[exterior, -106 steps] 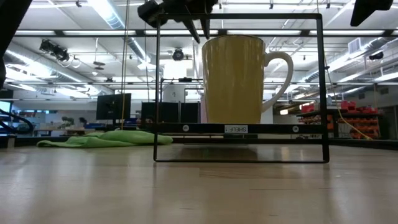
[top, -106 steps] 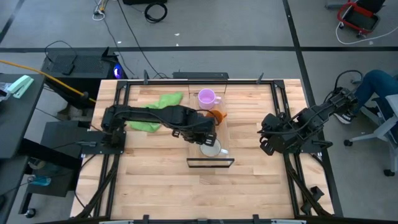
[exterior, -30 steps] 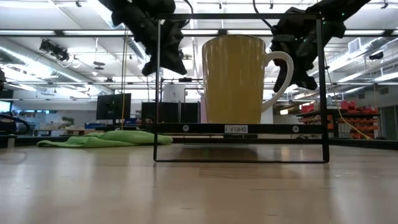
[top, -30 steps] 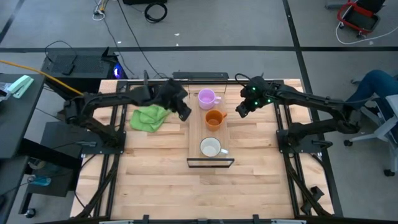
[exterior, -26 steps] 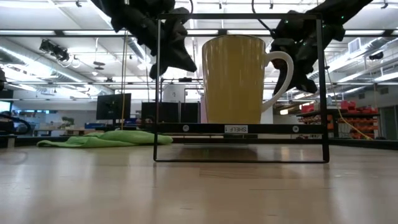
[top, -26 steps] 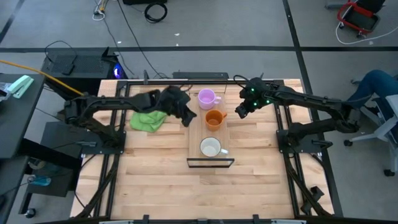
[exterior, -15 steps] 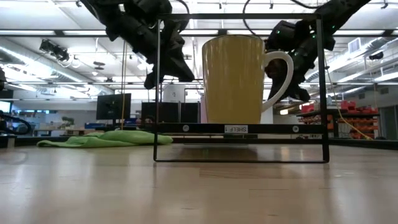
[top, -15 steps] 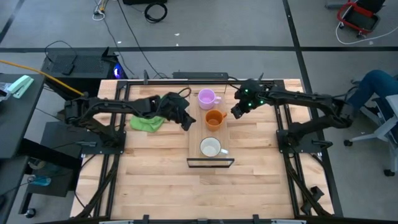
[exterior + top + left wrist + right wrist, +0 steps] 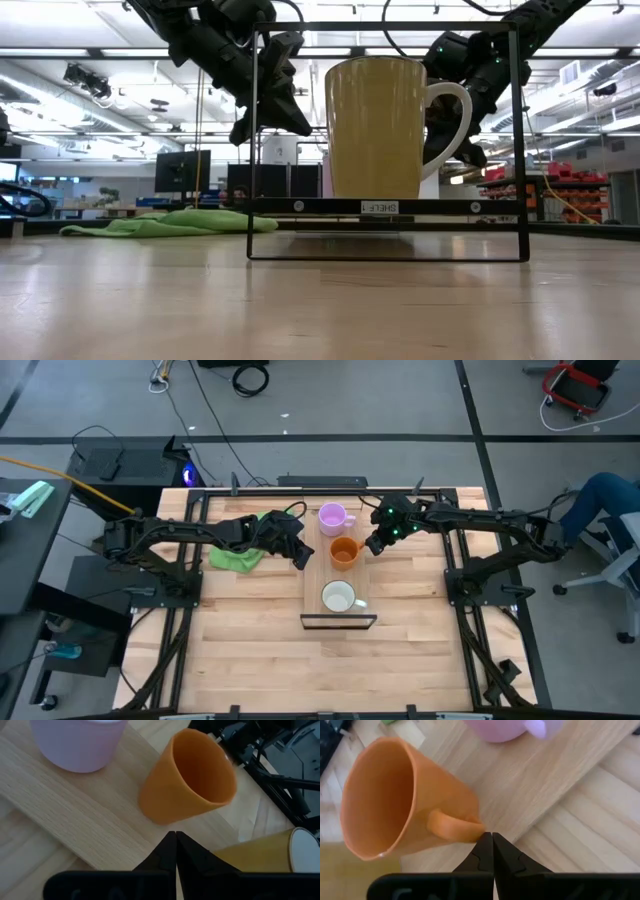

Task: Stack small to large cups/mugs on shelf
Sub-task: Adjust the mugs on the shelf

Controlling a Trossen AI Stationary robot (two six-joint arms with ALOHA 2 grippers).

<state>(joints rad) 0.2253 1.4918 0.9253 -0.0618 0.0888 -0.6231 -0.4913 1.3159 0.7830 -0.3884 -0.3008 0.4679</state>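
Observation:
Three mugs stand in a row on the light-wood shelf [image 9: 314, 575]: the purple mug [image 9: 332, 516] at its far end, the orange mug [image 9: 345, 550] in the middle, the white mug [image 9: 340, 597] near the black end frame. My left gripper [image 9: 301, 556] is shut and hangs just left of the orange mug [image 9: 190, 775], a strip of wood showing between them. My right gripper [image 9: 373, 545] is shut and sits just right of the orange mug, at its handle [image 9: 454, 826]. In the low view the white mug [image 9: 375, 125] hides the other two. My right gripper's shut fingertips [image 9: 487, 842] stand right at the lower root of the orange mug's handle [image 9: 476, 831], coming from the table's right and slanting down. Whether they touch it, I cannot tell. The mug stands on the shelf.
A green cloth [image 9: 238, 552] lies on the slatted tabletop left of the shelf, under my left arm. The shelf's thin black frame [image 9: 252, 140] rises at its near end. Bare tabletop [image 9: 260, 660] spreads toward the near edge. A seated person [image 9: 605, 495] is beyond the right edge.
Both shut grippers have closed in on the orange mug: the left one moved toward the far edge along the shelf's left side, the right one moved left toward the mug's handle. The three mugs have stayed where they were.

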